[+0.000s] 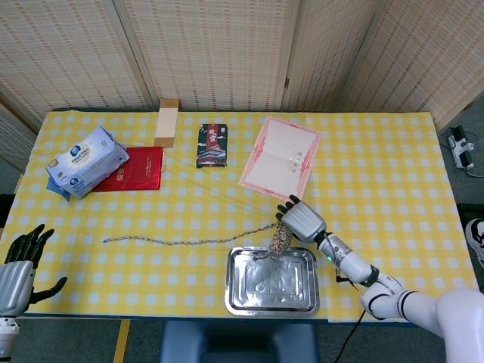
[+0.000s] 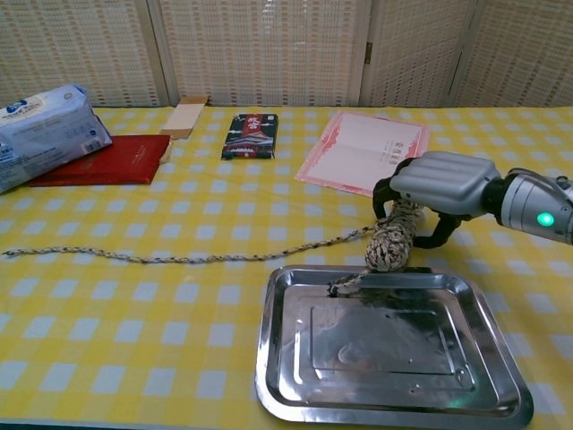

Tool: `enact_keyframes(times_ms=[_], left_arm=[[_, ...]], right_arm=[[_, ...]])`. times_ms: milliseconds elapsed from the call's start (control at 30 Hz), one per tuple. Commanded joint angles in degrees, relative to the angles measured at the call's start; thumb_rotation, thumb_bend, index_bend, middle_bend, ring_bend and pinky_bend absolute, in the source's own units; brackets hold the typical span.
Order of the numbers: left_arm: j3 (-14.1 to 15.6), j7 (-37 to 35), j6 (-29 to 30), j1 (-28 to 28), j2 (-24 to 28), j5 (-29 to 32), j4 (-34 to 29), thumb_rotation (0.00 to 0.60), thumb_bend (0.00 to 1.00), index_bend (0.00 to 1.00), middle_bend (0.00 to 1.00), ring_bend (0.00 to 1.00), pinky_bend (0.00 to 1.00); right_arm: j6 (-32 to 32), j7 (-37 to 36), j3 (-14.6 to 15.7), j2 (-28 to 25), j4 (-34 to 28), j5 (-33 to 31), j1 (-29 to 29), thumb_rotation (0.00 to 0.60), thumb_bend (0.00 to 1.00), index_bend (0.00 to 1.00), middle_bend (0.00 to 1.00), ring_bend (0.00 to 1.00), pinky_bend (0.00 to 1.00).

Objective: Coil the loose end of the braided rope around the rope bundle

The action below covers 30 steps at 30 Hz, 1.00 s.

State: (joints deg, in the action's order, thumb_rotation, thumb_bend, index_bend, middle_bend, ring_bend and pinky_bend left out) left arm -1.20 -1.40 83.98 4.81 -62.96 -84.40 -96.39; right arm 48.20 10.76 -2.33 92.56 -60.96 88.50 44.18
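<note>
Right away, the robot's right hand (image 2: 439,184) sat on top of the speckled braided rope bundle (image 2: 391,240), fingers (image 2: 383,191) curled down over its far end and thumb hooking the near side, so it gripped the bundle. That bundle lay on the yellow-and-white checked tablecloth (image 1: 378,166), its near tip hanging over the far rim of the shiny rectangular metal tray (image 2: 394,358). The thin loose end of the braided rope (image 2: 179,258) ran leftward from the bundle in a wavy line across the cloth, flat, touching nothing else. In the head view the same hand (image 1: 302,220) covered the upper part of the bundle (image 1: 279,240), just beyond the tray (image 1: 272,281), with the loose end (image 1: 181,241) stretched out to the left.

The left hand (image 1: 20,263) hung at the table's near-left edge, off the cloth, fingers spread apart and holding nothing.

Elsewhere: a pink-bordered paper certificate (image 1: 281,157) lay just beyond the right hand; a small dark packet with red label (image 1: 212,144) sat further left; a flat tan cardboard piece (image 1: 166,122) lay near the far edge; a red booklet (image 1: 132,168) lay with a blue-and-white pack of wipes (image 1: 85,160) overlapping its left end.
</note>
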Motion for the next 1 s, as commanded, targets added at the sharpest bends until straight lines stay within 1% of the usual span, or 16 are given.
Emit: enact_keyframes(times_ms=[33, 200, 333, 400, 500, 567, 633, 667, 767, 800, 867, 1000], left_arm=[[-0.1, -0.1, -0.1, 0.0, 0.0, 0.0, 0.1, 0.600, 0.27, 0.11, 0.00, 0.00, 0.00], [-0.3, -0.4, -0.4, 0.2, 0.1, 0.2, 0.3, 0.600, 0.27, 0.11, 0.00, 0.00, 0.00], [-0.5, -0.7, -0.9, 0.5, 0.3, 0.3, 0.5, 0.600, 0.27, 0.11, 0.00, 0.00, 0.00], [-0.8, -1.1, -1.3, 0.9, 0.3, 0.2, 0.5, 0.600, 0.27, 0.11, 0.00, 0.00, 0.00], [-1.3, -1.6, -1.7, 1.8, 0.3, -0.4, 0.7, 0.600, 0.27, 0.12, 0.00, 0.00, 0.00], [-1.8, -1.8, -1.8, 2.5, 0.4, -1.0, 1.0, 0.600, 0.27, 0.12, 0.00, 0.00, 0.00], [-2.3, -1.8, -2.0, 3.3, 0.3, -1.6, 1.2, 0.600, 0.27, 0.14, 0.00, 0.00, 0.00], [-2.6, -1.9, -2.3, 3.9, 0.2, -2.2, 1.3, 0.600, 0.27, 0.16, 0.00, 0.00, 0.00], [-3.2, -1.7, -3.2, 5.8, -0.4, -3.7, 1.9, 0.600, 0.27, 0.22, 0.03, 0.02, 0.06], [-3.3, -1.6, -4.2, 6.9, -0.6, -4.6, 2.2, 0.600, 0.27, 0.26, 0.05, 0.03, 0.08], [-3.5, -1.4, -6.8, 9.2, -1.2, -5.6, 3.0, 0.600, 0.27, 0.32, 0.08, 0.06, 0.08], [-4.7, -0.1, -12.7, 14.1, -3.6, -5.3, 5.3, 0.600, 0.27, 0.40, 0.12, 0.08, 0.08]], right_arm=[[0.0, -0.2, 0.2, 0.6, 0.9, 0.2, 0.4, 0.600, 0.34, 0.45, 0.32, 0.35, 0.22], [-0.5, -0.5, 0.1, 2.0, 2.5, -0.1, 1.1, 0.600, 0.34, 0.53, 0.39, 0.42, 0.28], [-0.5, -0.5, 0.1, 2.6, 3.3, -0.4, 1.4, 0.600, 0.37, 0.59, 0.43, 0.47, 0.34], [-0.4, -0.5, 0.0, 3.1, 3.8, -0.5, 1.5, 0.600, 0.40, 0.61, 0.45, 0.49, 0.37], [0.3, -0.6, 0.1, 3.4, 4.2, -0.2, 1.5, 0.600, 0.48, 0.68, 0.51, 0.58, 0.45], [1.0, -0.9, 0.2, 2.9, 3.8, -0.1, 1.4, 0.600, 0.52, 0.71, 0.54, 0.61, 0.49], [1.6, -1.1, 0.1, 2.0, 3.1, 0.0, 1.2, 0.600, 0.54, 0.73, 0.55, 0.62, 0.50], [1.9, -1.2, 0.0, 1.3, 2.5, -0.2, 1.1, 0.600, 0.55, 0.74, 0.56, 0.62, 0.51], [2.3, -1.3, -0.4, -0.5, 0.5, -0.8, 0.8, 0.600, 0.57, 0.75, 0.56, 0.63, 0.51], [2.4, -1.2, -0.6, -1.3, -0.4, -1.1, 0.8, 0.600, 0.57, 0.75, 0.56, 0.64, 0.51], [2.8, -0.8, -1.0, -2.5, -2.0, -1.5, 0.7, 0.600, 0.57, 0.75, 0.56, 0.64, 0.51], [2.7, 0.3, -1.6, -4.3, -4.4, -2.7, 0.5, 0.600, 0.57, 0.75, 0.56, 0.64, 0.51]])
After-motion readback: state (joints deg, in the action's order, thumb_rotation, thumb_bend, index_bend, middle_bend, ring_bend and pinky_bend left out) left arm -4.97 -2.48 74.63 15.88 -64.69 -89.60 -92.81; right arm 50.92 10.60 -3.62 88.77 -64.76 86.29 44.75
